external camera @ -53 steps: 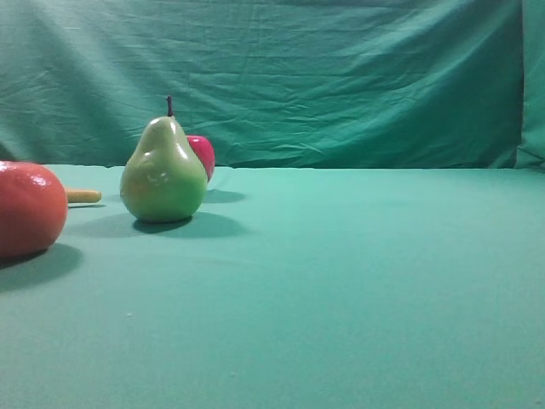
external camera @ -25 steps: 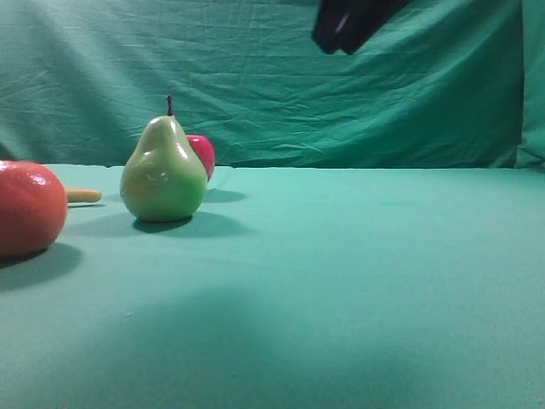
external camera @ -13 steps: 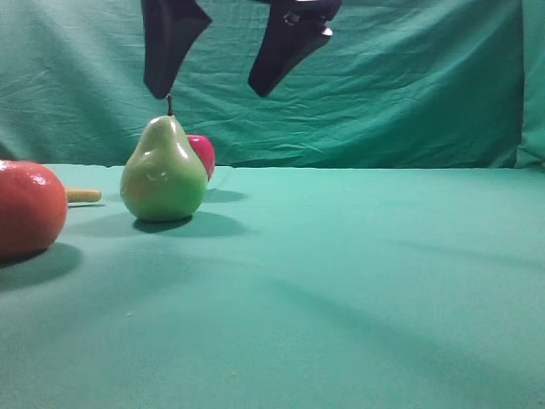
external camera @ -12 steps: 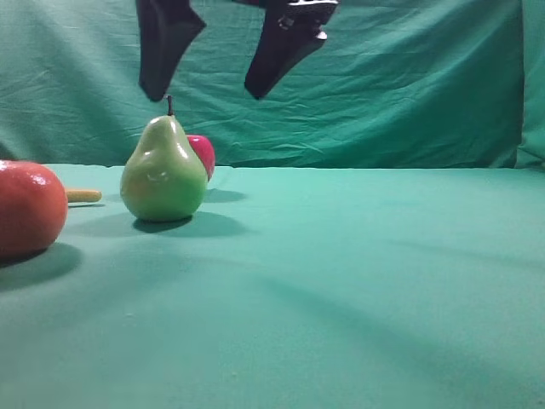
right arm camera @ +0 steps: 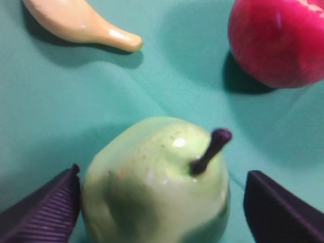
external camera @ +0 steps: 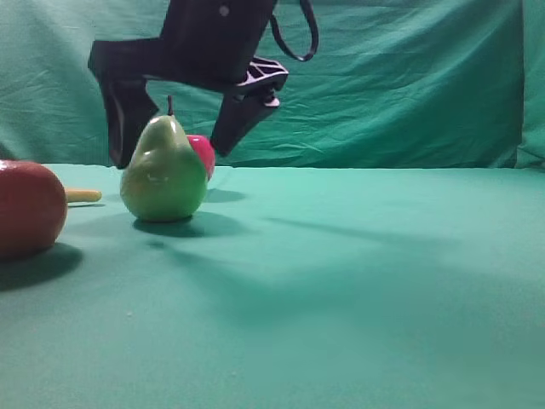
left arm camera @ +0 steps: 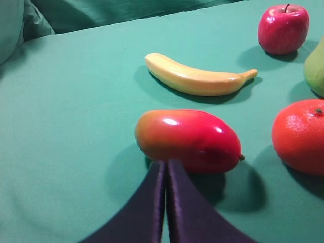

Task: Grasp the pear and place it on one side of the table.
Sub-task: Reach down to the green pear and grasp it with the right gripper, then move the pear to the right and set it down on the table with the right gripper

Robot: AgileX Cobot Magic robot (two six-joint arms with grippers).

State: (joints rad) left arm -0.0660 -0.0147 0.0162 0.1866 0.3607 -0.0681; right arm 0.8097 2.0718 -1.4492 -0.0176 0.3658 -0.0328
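Observation:
The glossy yellow-green pear (external camera: 163, 175) stands upright on the teal table (external camera: 358, 281), left of centre. My right gripper (external camera: 169, 158) hangs over it, open, one dark finger on each side of the fruit. In the right wrist view the pear (right arm camera: 152, 187) with its dark stem fills the space between the fingers (right arm camera: 45, 212); the left finger is close against it and the right one stands apart. My left gripper (left arm camera: 165, 167) is shut and empty, just in front of a red mango (left arm camera: 190, 140). The left wrist view catches only the pear's edge (left arm camera: 316, 68).
A red apple (external camera: 203, 153) sits right behind the pear. A banana (left arm camera: 195, 78) lies to the left of it. A large orange-red round fruit (external camera: 30, 209) rests at the left edge. A wrinkled teal backdrop (external camera: 383, 77) closes the far side.
The right gripper has come down from above the pear, and its fingers now straddle the fruit. The pear has not moved.

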